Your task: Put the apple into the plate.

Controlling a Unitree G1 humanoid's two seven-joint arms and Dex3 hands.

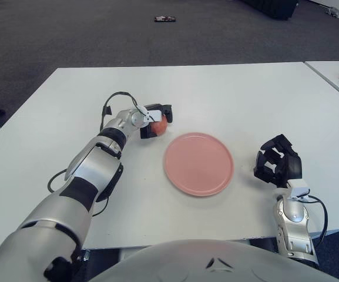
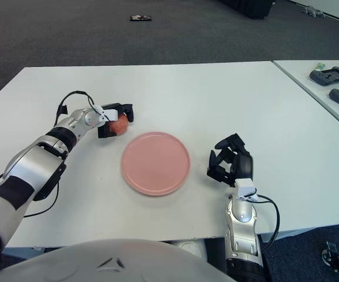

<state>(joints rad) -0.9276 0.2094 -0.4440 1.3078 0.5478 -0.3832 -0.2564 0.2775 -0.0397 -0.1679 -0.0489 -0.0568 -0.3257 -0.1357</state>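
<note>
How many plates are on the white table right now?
1. The round pink plate sits on the white table, between the left hand, which grips the red apple just beyond the plate's rim, and the idle right hand.

Both arms are built of rounded, glossy silver shells with black bands at the joints. The left three-finger hand [image 1: 155, 120] has black fingers, a white clip and a thin black cable looped above its wrist. The right three-finger hand [image 1: 278, 163] is black with a white tab and a black cable at its silver wrist.
</note>
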